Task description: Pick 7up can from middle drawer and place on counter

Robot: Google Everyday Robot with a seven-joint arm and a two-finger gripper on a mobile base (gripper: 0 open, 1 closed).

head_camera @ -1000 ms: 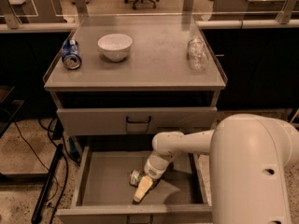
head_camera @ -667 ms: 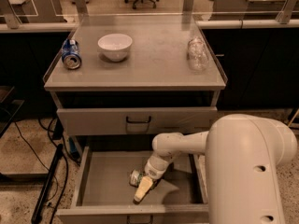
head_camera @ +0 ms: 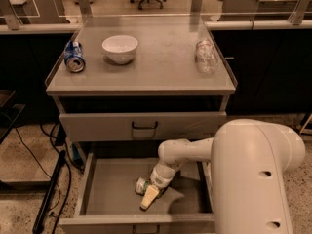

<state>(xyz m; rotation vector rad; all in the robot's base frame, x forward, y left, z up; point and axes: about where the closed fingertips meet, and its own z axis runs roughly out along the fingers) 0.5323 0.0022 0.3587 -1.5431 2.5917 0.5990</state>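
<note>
The 7up can (head_camera: 142, 185), green and white with a silver end, lies on its side on the floor of the open middle drawer (head_camera: 112, 191), near its centre. My gripper (head_camera: 149, 195) reaches down into the drawer from the right, right at the can, its cream fingertips (head_camera: 147, 200) beside and just in front of the can. The counter (head_camera: 156, 62) is the grey cabinet top above.
On the counter lie a blue can (head_camera: 74, 57) at the left, a white bowl (head_camera: 120, 48) left of centre and a clear plastic bottle (head_camera: 205, 56) at the right. The shut upper drawer front (head_camera: 144, 126) has a black loop handle. My white arm (head_camera: 253, 174) fills the lower right.
My upper arm has shifted a little to the left; the gripper stays at the can in the drawer.
</note>
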